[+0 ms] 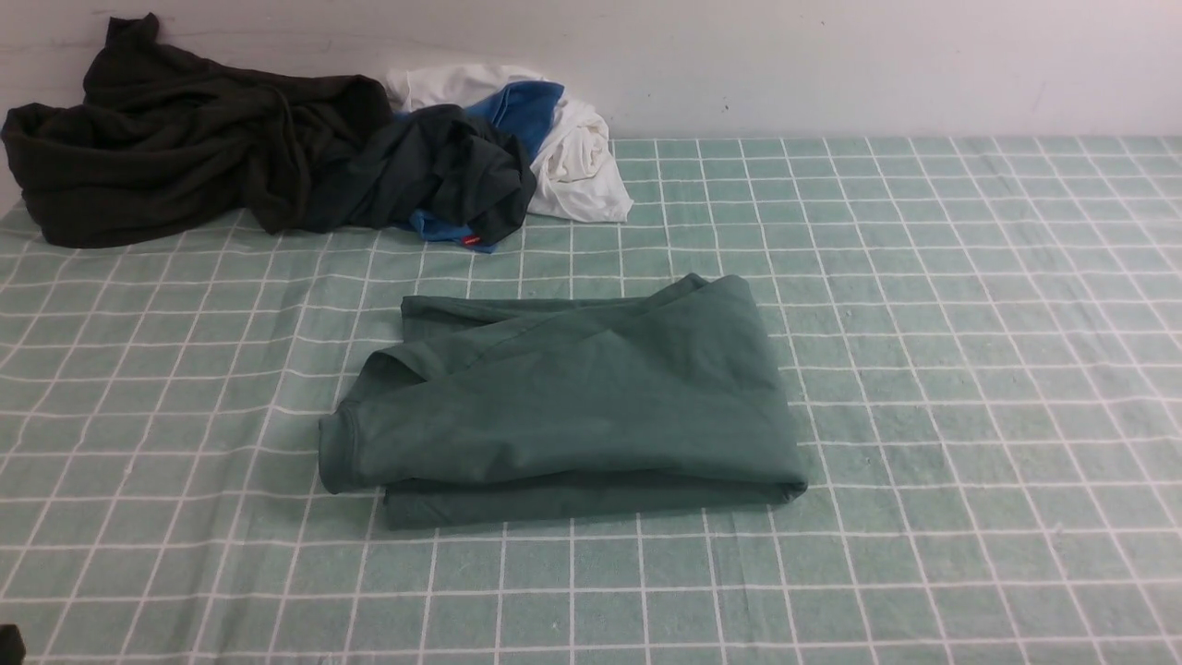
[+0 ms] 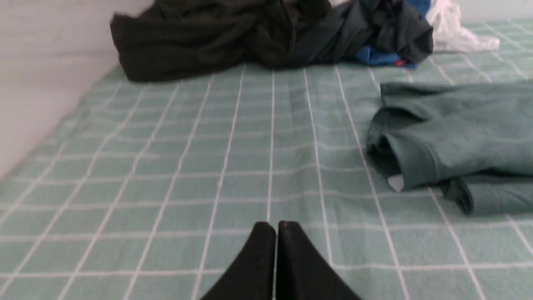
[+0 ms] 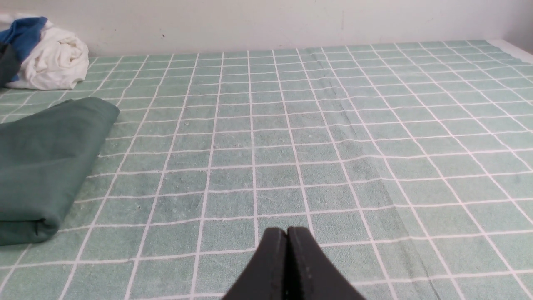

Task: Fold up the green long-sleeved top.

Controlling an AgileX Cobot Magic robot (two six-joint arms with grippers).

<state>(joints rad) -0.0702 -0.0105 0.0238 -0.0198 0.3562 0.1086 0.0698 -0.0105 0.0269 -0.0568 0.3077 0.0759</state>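
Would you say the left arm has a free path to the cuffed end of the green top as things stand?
Probably yes: only bare checked cloth lies between the shut left end effector and the green top; the dark pile sits farther back.

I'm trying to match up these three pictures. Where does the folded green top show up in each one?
Front view: green top, folded, centre of the checked cloth.
Left wrist view: right side, cuffed edge showing.
Right wrist view: left edge, a folded corner.
Shared landmark: the white garment by the wall.

Sage-green top (image 1: 572, 397), mint white-checked tablecloth (image 1: 970, 369), black pincers (image 2: 277, 227)
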